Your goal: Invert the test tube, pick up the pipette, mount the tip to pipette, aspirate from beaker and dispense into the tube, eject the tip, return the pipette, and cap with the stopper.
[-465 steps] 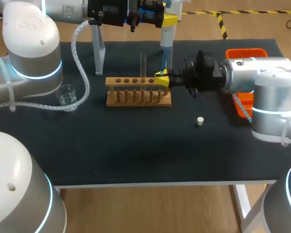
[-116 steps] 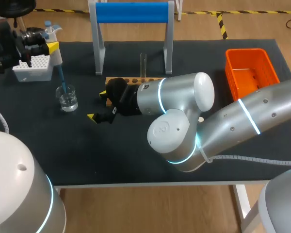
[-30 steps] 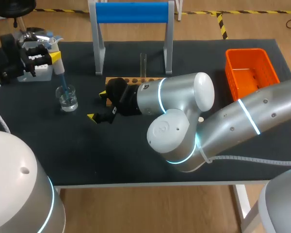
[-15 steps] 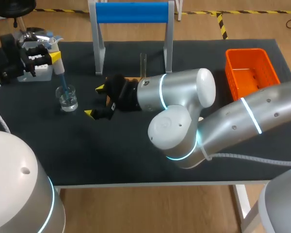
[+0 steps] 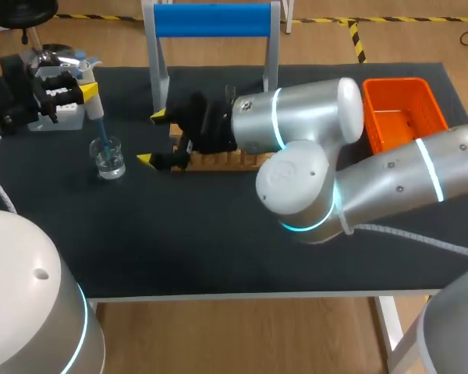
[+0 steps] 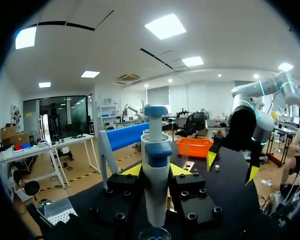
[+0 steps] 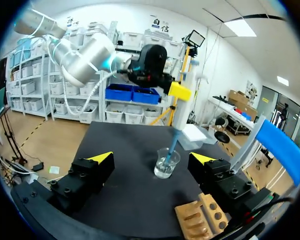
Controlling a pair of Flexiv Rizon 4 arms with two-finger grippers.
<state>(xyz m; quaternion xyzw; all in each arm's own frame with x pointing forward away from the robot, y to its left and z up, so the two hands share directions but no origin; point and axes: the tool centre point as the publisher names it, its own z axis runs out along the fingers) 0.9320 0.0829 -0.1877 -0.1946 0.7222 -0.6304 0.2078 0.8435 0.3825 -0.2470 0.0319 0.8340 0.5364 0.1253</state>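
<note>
At the far left of the bench (image 5: 218, 249) the left end effector (image 6: 156, 171) is clenched around the body of the pipette (image 7: 182, 112), held upright beside the white tip box (image 5: 62, 118). Its mounted blue tip (image 5: 100, 131) dips into the water in the glass beaker (image 7: 166, 164), so the step in hand looks like the aspirate. The next move calls for a straight lift until the tip clears the beaker's rim. After that comes a level carry rightward to the test tube (image 5: 229, 93), which shows only faintly, upright at the wooden rack (image 5: 218, 160). In that path sits the right end effector (image 7: 151, 158), released and empty, with its yellow fingers spread. It hangs between beaker and rack, facing the beaker, and its bulky arm lies across the rack's right part. Unless it backs off, the pipette would have to come in over it. Behind the rack stands the pipette stand with its blue bar (image 5: 210, 19), whose legs flank the tube. The orange bin (image 5: 398, 101) waits at the far right for the spent tip. The stopper is hidden from view.
</note>
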